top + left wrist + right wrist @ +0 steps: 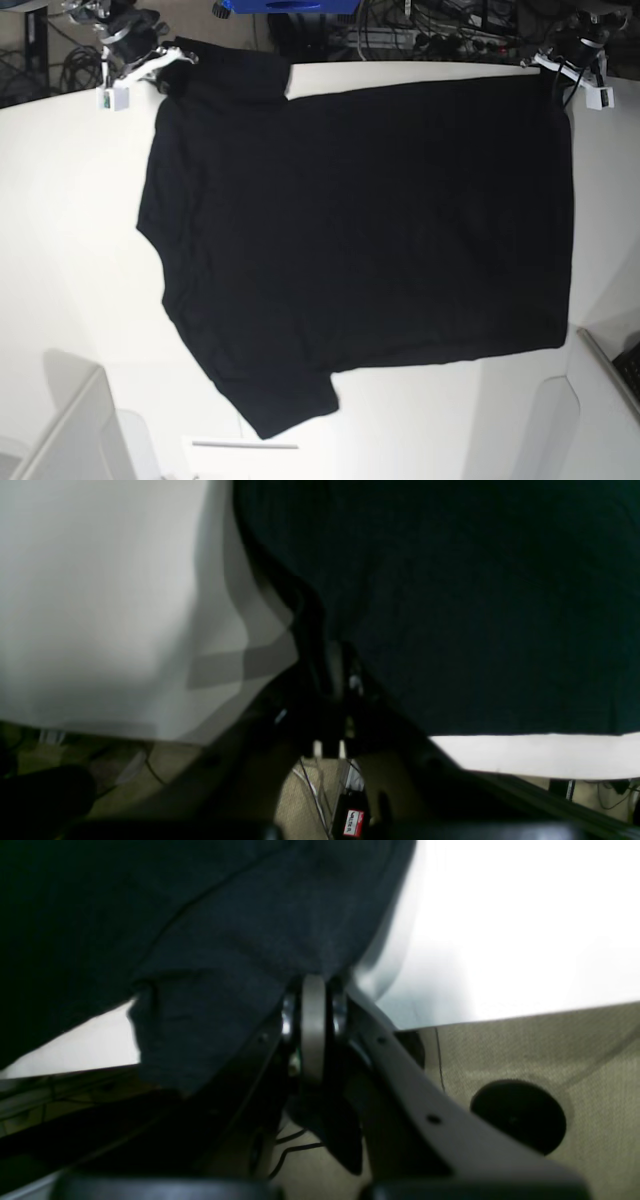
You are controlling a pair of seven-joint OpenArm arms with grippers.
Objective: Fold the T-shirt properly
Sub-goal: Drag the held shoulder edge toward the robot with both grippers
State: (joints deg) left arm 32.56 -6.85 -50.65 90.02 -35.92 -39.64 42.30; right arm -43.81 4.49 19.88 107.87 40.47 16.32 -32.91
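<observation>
both grippers, left and right, pinch far corners of the black t-shirt, stretching it flat across the white table, seemingly ready for folding.

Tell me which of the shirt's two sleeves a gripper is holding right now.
The far sleeve of the T-shirt. The right gripper is shut on it at the table's far edge; the near sleeve lies flat, untouched.

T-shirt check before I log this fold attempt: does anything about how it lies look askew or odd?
Mostly fine: the T-shirt lies spread flat, plain side up, on the table. Its far edge sits at the table's far rim, where both end effectors pinch it, and one sleeve droops over that edge.
</observation>
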